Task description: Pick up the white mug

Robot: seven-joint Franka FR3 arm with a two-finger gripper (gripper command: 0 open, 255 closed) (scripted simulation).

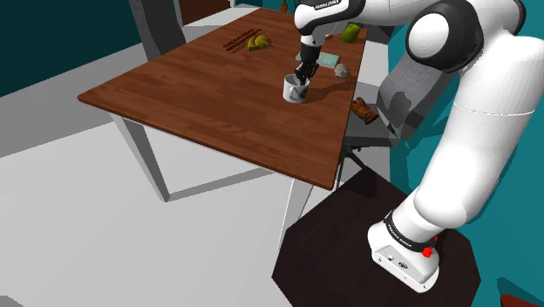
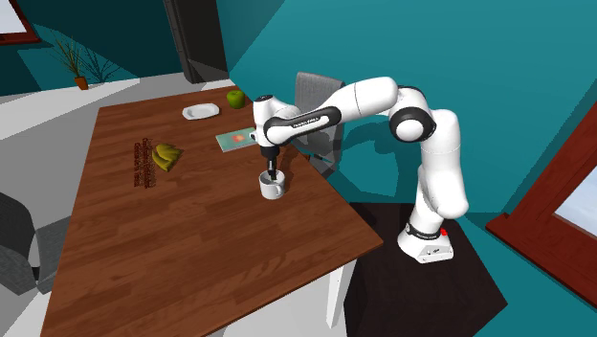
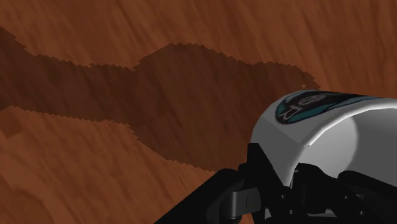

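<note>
A white mug [image 1: 295, 89] with a teal picture on its side stands upright on the brown wooden table [image 1: 218, 96], near the edge closest to the arm. My black gripper [image 1: 301, 80] comes down onto its rim from above. In the second exterior view the gripper [image 2: 272, 176] dips into the mug [image 2: 273, 188]. In the wrist view one finger [image 3: 254, 168] presses the outside of the mug's wall [image 3: 299, 127] and the other sits inside, so my gripper [image 3: 283, 184] is shut on the wall. The mug's base rests on the table.
Bananas [image 2: 168, 155] and a row of dark sticks lie further across the table [image 2: 191, 249]. A teal card [image 2: 234, 140], a white plate [image 2: 201, 112] and a green apple [image 2: 235, 99] sit beyond the mug. A grey chair [image 1: 384, 105] stands beside the table edge.
</note>
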